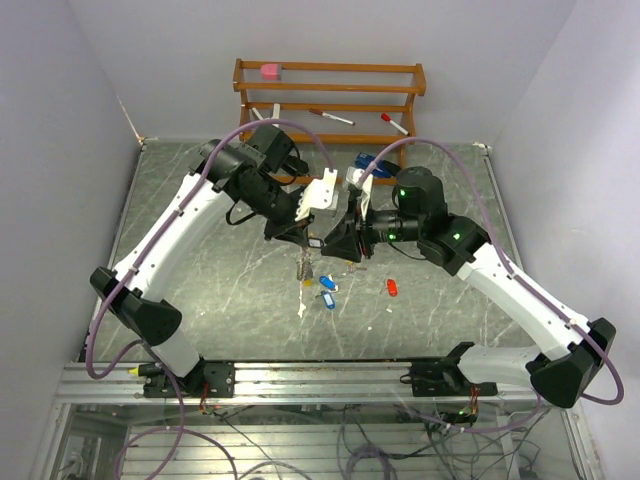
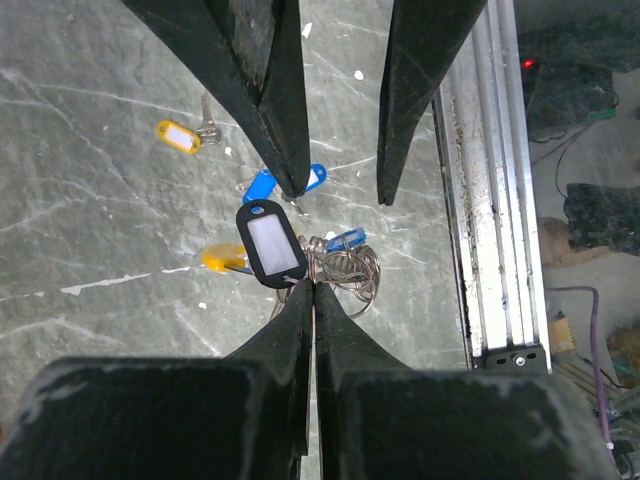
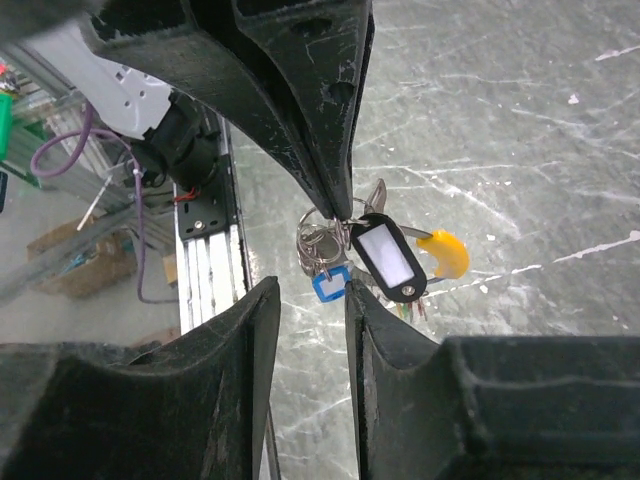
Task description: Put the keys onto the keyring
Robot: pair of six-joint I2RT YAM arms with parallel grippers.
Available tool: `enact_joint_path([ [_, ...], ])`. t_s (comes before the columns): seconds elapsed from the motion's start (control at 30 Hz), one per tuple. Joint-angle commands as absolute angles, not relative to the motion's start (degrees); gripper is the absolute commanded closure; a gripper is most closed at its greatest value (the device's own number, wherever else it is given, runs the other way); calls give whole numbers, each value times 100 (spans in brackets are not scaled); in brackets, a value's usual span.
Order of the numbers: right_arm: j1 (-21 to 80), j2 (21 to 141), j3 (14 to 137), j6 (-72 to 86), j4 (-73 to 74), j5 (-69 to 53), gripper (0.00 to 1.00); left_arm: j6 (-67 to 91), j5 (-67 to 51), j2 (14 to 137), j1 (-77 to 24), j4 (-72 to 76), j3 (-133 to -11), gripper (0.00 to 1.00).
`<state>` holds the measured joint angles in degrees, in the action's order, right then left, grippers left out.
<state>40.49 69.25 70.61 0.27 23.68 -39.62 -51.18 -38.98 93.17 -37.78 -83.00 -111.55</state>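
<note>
The left gripper (image 2: 315, 288) had its fingers pressed together, clamped on the keyring (image 2: 352, 270). The wire loops bunched just right of the fingertips, low in the centre of the left wrist view. From the ring hung the black-tagged key (image 2: 270, 243). Its tag ran along a steep line from upper left to lower right, with the lower end almost at the fingertips. A yellow-tagged key (image 2: 222, 258) stuck out to the left of it, and a small blue tag (image 2: 345, 240) sat to the right.

The right gripper (image 3: 312, 290) faced it with its fingers apart, holding nothing. In the right wrist view the keyring (image 3: 315, 240) sat just above the gap between those fingers, near frame centre. The black tag (image 3: 388, 258) slanted down to the right of it. The ring therefore lay straight ahead of the open jaws, very close, and the bunch hung clear of the table (image 1: 200, 270).

Seen from above, both grippers met mid-table. Below them lay loose blue-tagged keys (image 1: 326, 291), and a red-tagged key (image 1: 392, 288) lay to the lower right. The red one was probably the nearer pick for the right arm.
</note>
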Motion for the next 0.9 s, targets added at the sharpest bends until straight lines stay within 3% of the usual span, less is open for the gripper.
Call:
enact_joint_path([
  [0.0,4027,6855,6979,-90,2387,-4071,67,-5317,-4373,9369,-3801,-8561,-11397,93],
  [0.87,4037,6385,6367,193,1213,-4131,71,-4705,-5337,9212,-3803,-7893,-11074,93],
])
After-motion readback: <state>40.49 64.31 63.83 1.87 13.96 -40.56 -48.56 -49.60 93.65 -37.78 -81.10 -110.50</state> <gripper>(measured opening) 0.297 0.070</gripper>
